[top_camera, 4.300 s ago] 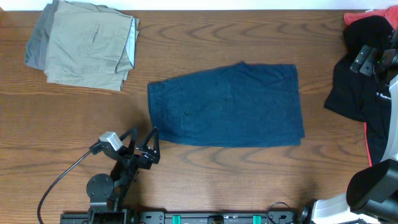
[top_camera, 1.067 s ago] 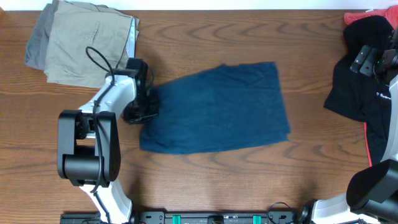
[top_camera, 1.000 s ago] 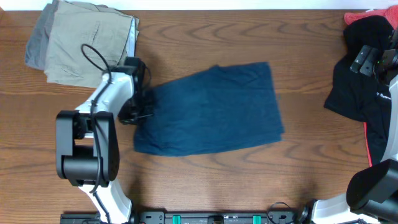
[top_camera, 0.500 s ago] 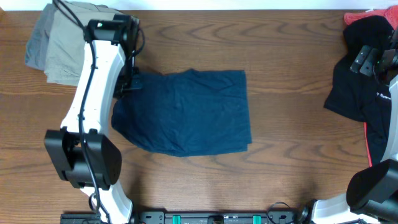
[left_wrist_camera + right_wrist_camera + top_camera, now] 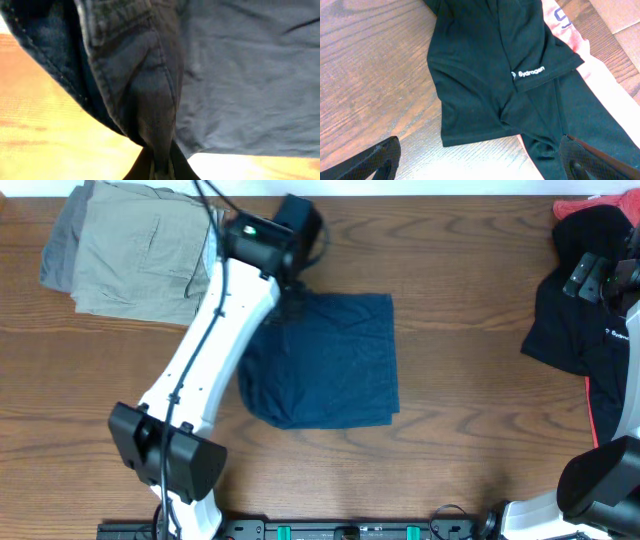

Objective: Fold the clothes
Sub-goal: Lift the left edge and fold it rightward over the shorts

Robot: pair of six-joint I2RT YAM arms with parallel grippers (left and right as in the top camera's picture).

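Left of the left pincer [image 5: 160, 168] sits a folded khaki pile [image 5: 140, 260]. The pincer is clamped on the waistband of the navy shorts [image 5: 340, 365], raising that edge, likely to carry it over the rest lying flat just right of it. Far right, the right pincer [image 5: 480, 157] hangs spread wide above a black garment [image 5: 485, 75], out of the way

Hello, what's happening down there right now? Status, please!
Left pincer shut on dark navy fabric shorts waistband. Right pincer open above black logo garment. Folded khaki shorts aside.
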